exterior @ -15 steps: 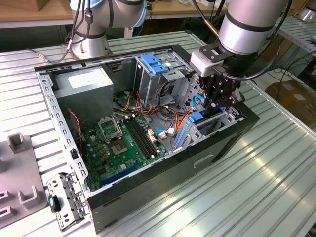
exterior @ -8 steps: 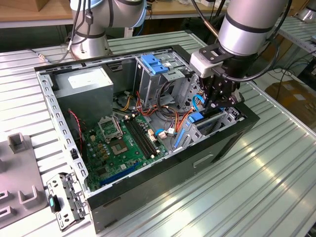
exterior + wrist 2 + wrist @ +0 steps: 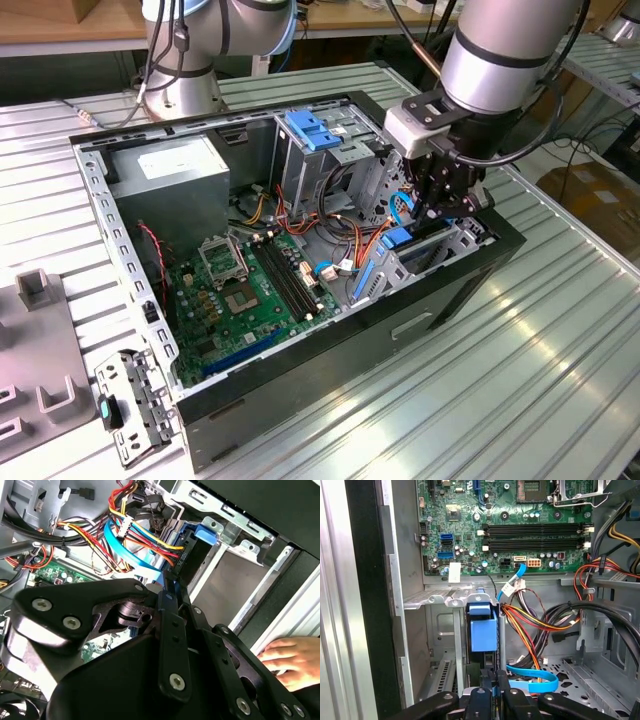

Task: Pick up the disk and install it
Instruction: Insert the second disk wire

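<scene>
tool point(image 3: 490, 692): black metal fingers clamped on disk point(image 3: 484, 630) | blue plastic rail, upright in steel bay point(image 3: 436, 599)

A ribbed, silver metal tabletop point(image 3: 520, 360) carries everything. An open black computer case point(image 3: 330, 360) lies on its side on it. Just beside the case's near corner, toward the exterior view's left, rests a small perforated metal bracket point(image 3: 135, 405), with a grey moulded tray point(image 3: 35, 370) beyond it.
</scene>
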